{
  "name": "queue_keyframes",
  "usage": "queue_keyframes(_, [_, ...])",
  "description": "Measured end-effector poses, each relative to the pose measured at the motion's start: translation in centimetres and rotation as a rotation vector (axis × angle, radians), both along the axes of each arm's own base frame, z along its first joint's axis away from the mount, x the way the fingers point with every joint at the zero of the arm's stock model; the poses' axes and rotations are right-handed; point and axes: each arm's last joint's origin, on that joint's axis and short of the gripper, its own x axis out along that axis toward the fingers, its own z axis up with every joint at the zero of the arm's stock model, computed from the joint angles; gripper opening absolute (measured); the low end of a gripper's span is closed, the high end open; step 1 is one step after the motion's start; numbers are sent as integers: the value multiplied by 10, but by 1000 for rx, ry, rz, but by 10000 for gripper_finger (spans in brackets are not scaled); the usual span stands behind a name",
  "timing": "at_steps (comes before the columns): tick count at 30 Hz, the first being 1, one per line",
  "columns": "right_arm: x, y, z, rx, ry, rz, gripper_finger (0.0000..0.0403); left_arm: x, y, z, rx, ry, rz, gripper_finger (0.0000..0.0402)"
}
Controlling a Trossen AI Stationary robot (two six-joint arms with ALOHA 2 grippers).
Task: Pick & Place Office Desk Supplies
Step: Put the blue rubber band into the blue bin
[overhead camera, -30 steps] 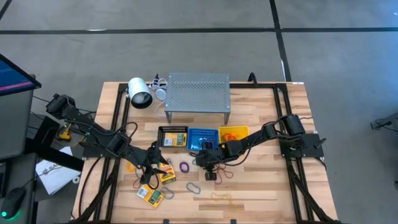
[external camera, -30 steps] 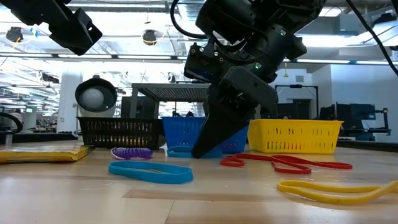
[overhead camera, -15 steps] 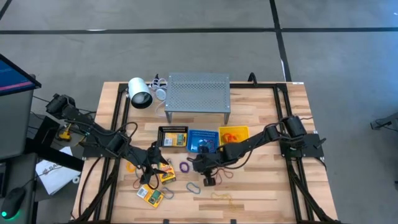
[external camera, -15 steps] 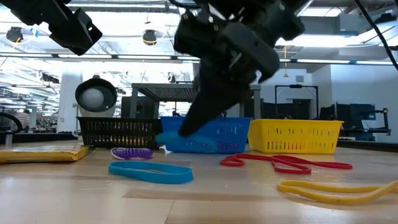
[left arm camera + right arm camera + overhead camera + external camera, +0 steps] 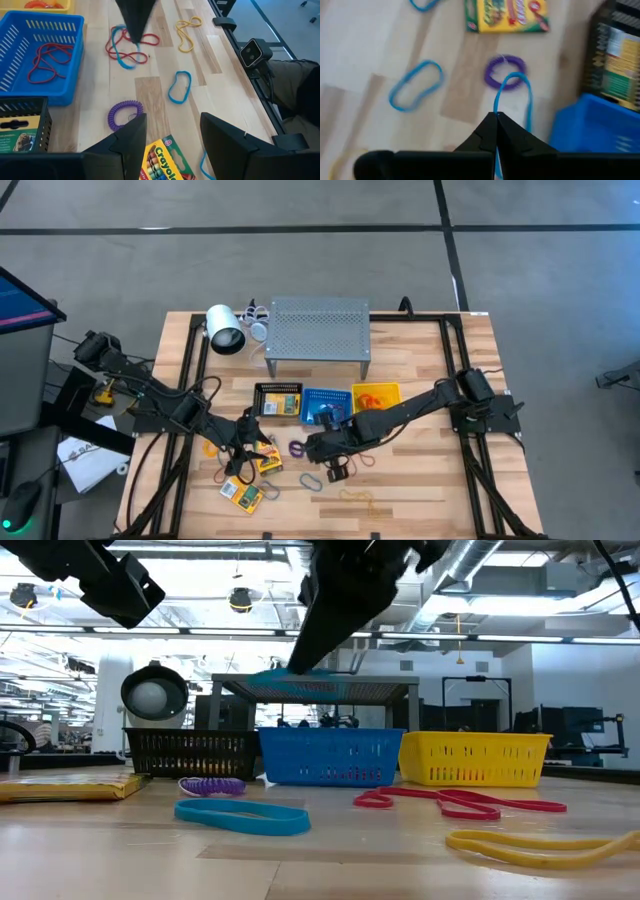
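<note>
My right gripper [image 5: 305,655] is shut on a blue band [image 5: 514,92] and holds it in the air above the table's middle, near the purple coil [image 5: 505,70] and in front of the blue basket [image 5: 330,755]. My left gripper [image 5: 172,142] hovers open over a yellow-and-green crayon pack [image 5: 162,160] at the table's near left and touches nothing. A second crayon pack [image 5: 242,494] lies flat nearer the front edge. Another blue band [image 5: 242,815], a red band [image 5: 455,802] and a yellow band [image 5: 540,845] lie flat on the wood. My right gripper pinches the blue band between its two fingertips [image 5: 490,125], coming from above and slanting down. Part of the loop [image 5: 520,85] sticks out past the tips. In the low view the band [image 5: 285,674] hangs just under the fingers, lifted clear of the table.
A black basket [image 5: 278,400], the blue basket [image 5: 325,405] and a yellow basket [image 5: 375,394] stand in a row mid-table. Behind them are the grey perforated shelf [image 5: 318,330] and a white cylindrical lamp [image 5: 225,330]. Red bands lie in the blue basket [image 5: 42,60].
My right gripper has risen from the tabletop and shifted a little toward the table's left, staying shut. The blue band came up with it and now hangs clear of the wood.
</note>
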Motion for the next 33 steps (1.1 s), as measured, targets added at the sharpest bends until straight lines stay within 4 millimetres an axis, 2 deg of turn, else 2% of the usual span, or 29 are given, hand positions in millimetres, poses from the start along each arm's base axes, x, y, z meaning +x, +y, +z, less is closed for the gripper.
queue_keyframes(4, [-1,-6,18,-105,33,-17,0,0,0,0,6,-2,-5,181])
queue_keyframes(8, [0,-21,27,-174,68,-37,0,0,0,0,7,-2,-5,181])
queue_keyframes(21, [9,-88,28,-204,136,-128,0,0,0,0,6,-2,-7,181])
queue_keyframes(29, [8,-121,6,-80,183,-152,0,0,0,0,4,-1,-10,181])
queue_keyframes(33, [4,-128,-7,-75,213,-175,0,0,0,0,5,-1,-9,181])
